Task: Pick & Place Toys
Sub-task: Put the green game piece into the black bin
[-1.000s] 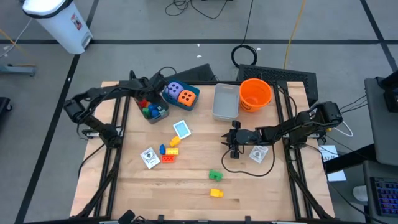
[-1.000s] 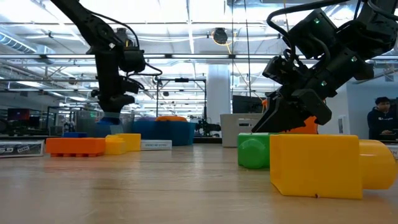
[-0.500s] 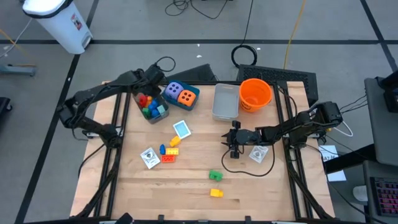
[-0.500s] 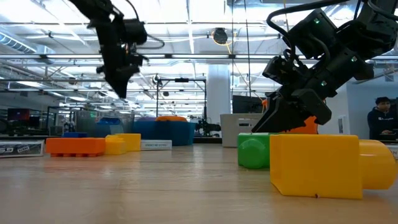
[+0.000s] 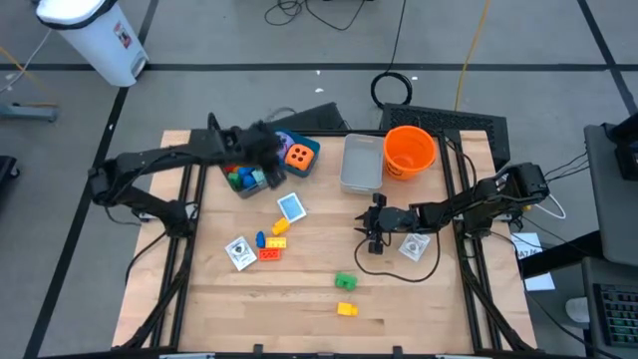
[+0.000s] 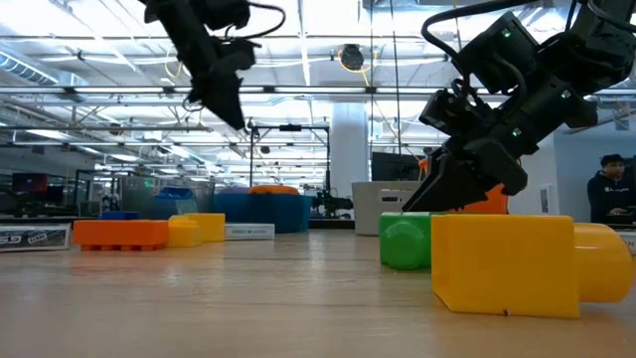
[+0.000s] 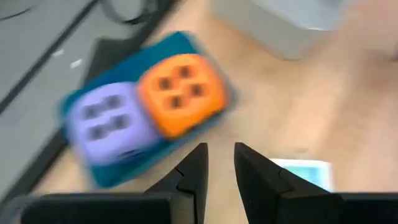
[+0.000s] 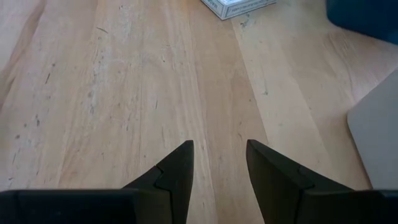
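Note:
Small bricks lie on the wooden table: orange and yellow ones (image 5: 271, 249), a green one (image 5: 345, 282) and a yellow one (image 5: 346, 309). More bricks fill a clear bin (image 5: 244, 179). Flat cards (image 5: 291, 206) (image 5: 240, 252) (image 5: 414, 246) lie on the table. An orange die (image 7: 179, 93) and a purple die (image 7: 106, 122) sit in the teal box (image 7: 208, 127). My left gripper (image 7: 219, 149) hovers high over that box (image 5: 311, 150), its fingers a narrow gap apart, with nothing between them. My right gripper (image 8: 219, 146) hangs low over bare wood at centre right (image 5: 369, 227), open and holding nothing.
A grey tray (image 5: 362, 163) and an orange bucket (image 5: 409, 150) stand at the far right of the table. A black cable (image 5: 389, 269) loops on the wood near my right gripper. Bare wood lies along the near edge and the middle.
My left gripper has risen from the clear bin of bricks and swung toward the table's right, tipping as it went, and now hangs over the teal box with the dice. Its finger gap looks unchanged. My right arm has kept still.

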